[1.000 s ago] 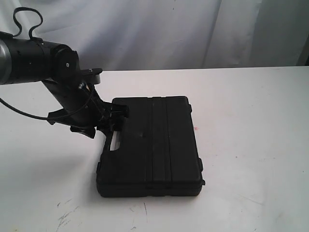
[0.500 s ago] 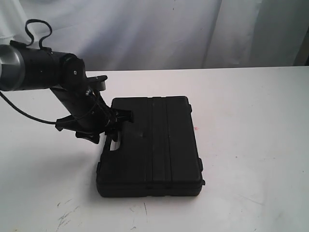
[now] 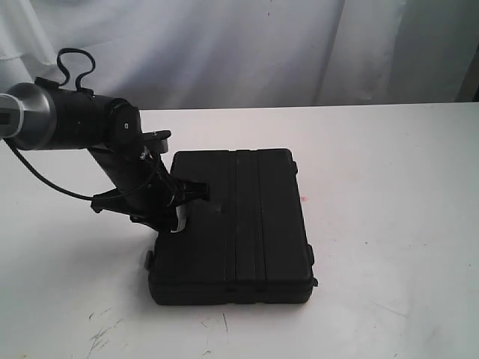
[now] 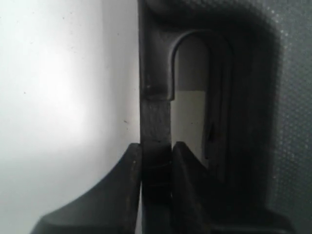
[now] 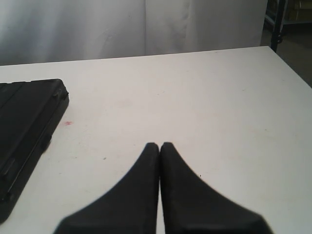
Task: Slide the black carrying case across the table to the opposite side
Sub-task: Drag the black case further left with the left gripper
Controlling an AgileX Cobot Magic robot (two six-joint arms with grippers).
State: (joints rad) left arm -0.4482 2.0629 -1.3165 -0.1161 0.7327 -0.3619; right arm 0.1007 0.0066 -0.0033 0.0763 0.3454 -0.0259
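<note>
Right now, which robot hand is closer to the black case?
Left. The left gripper is clamped on the handle of the black case; the right gripper is shut over the table, apart from the case.

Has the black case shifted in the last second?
No. The black case sits just as close to the red dot as before.
</note>
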